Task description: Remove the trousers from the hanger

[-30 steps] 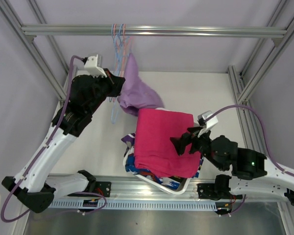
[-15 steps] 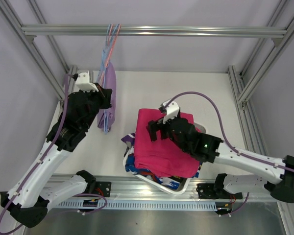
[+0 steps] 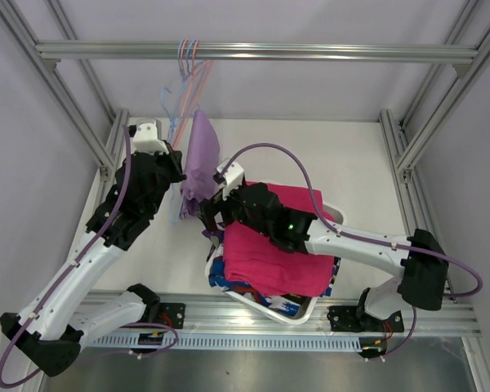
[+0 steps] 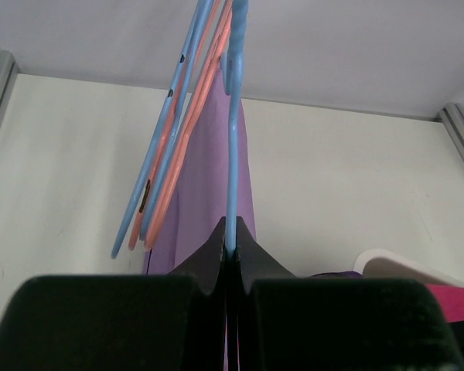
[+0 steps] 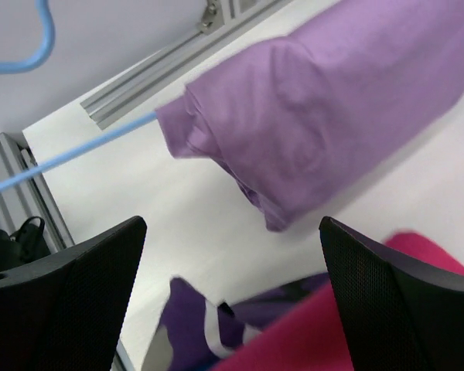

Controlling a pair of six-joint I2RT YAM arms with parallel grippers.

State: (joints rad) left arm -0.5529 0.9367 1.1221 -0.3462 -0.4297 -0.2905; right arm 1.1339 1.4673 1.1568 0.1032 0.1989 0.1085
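Progress: pink trousers (image 3: pixel 273 253) top pile in basket (image 3: pixel 306 309), near middle. Lilac trousers (image 3: pixel 200 159) hang on blue hanger (image 4: pixel 233 154), far left, not yet off. My left hand (image 4: pixel 230 255) clamped on hanger; my right hand (image 5: pixel 232 255) spread apart, just beside lilac cloth.

The top camera looks steeply down from high above and takes in the whole table (image 3: pixel 343 155), with the lilac trousers (image 3: pixel 200 159) left of centre. The left wrist camera sits close before those trousers, facing along the blue hanger (image 4: pixel 233 139). The right wrist camera views them close up from their near side. All three views share them.
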